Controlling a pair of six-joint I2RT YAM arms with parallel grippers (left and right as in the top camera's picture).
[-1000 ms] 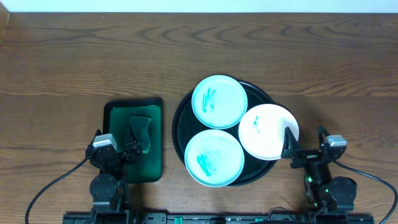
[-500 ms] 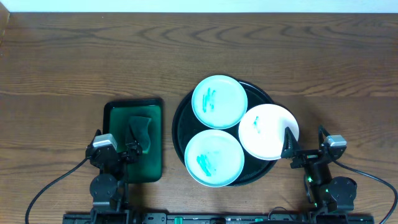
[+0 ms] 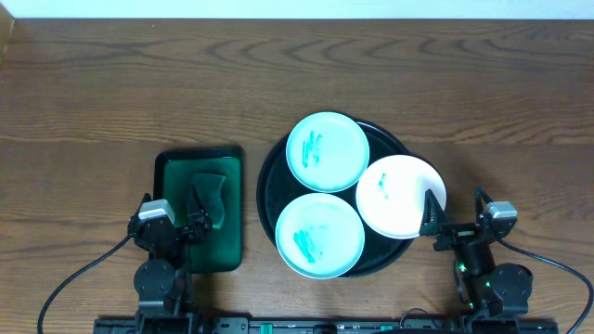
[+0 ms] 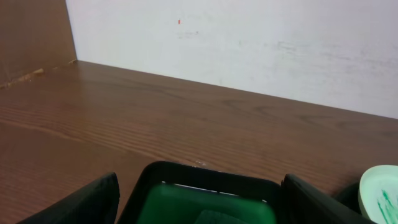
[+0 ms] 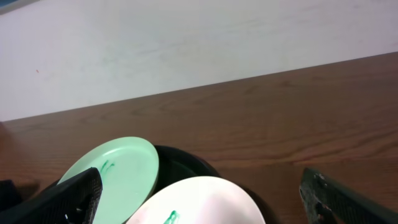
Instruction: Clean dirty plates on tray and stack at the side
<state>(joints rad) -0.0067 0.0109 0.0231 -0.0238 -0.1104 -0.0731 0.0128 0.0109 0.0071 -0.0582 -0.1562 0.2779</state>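
Smooth, low-sheen wood-grain desk [image 3: 111,83] carries a glossy black tray [image 3: 269,181], three smooth plates [image 3: 339,148] with teal smears, and a shiny, plastic-looking green tray [image 3: 172,176]; behind, a matt white wall [image 4: 249,43].

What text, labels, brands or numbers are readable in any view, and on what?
None: no readable word, label, brand or number in any view.
Teal marks on the far mint plate, near mint plate and white plate: smears, not writing.
Red speck on the wall: too small to read.
Black tray, green tray, table: no markings visible.
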